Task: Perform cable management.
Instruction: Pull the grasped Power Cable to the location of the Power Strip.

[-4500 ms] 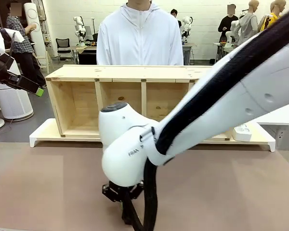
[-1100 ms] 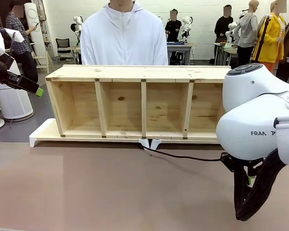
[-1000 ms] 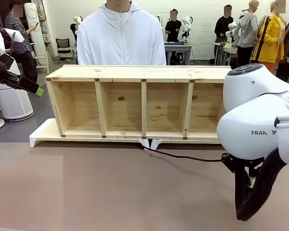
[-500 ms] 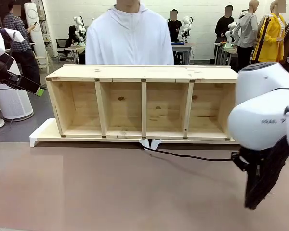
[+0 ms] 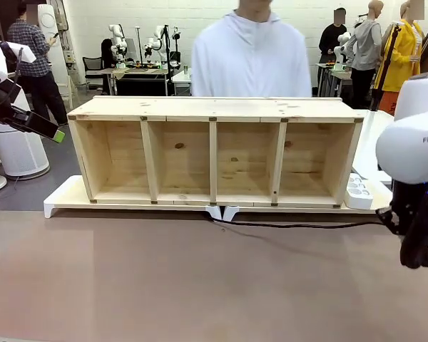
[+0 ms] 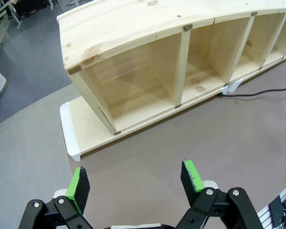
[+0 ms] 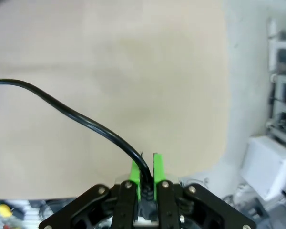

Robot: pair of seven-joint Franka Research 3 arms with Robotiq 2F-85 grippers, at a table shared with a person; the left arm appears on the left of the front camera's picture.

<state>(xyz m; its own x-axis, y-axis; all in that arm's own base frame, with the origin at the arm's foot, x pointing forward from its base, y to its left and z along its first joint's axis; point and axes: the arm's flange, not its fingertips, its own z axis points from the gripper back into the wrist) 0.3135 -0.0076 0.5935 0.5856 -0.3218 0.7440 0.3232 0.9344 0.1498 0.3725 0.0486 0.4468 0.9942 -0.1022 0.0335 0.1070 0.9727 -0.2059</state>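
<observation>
**Fig.** Front view, L to R. Wooden shelf (image 5: 214, 108) w/ four open compartments stands on a white base board (image 5: 63, 194) at the far side of the brown table (image 5: 164, 285). A person (image 5: 253, 57) in white stands behind it, right of centre. A white power strip (image 5: 358, 192) sits on the base board just beside the shelf's right end. The cable (image 5: 292, 226) leaves the gap in the base board below the shelf's middle divider and runs almost straight to the right, low over the table. There the right arm (image 5: 414, 139) and its black hose (image 5: 417, 235) stand in front of the fingers. Tools: left gripper (image 6: 135, 177) is raised beyond the table's left edge, jaws wide apart, green pads bare, holding nothing, w/ the shelf's left end to its right. Right gripper (image 7: 145, 166) is near the table's right edge, jaws closed tight on the cable. The cable is pinched btwn the green pads and curves away over the table top.
</observation>
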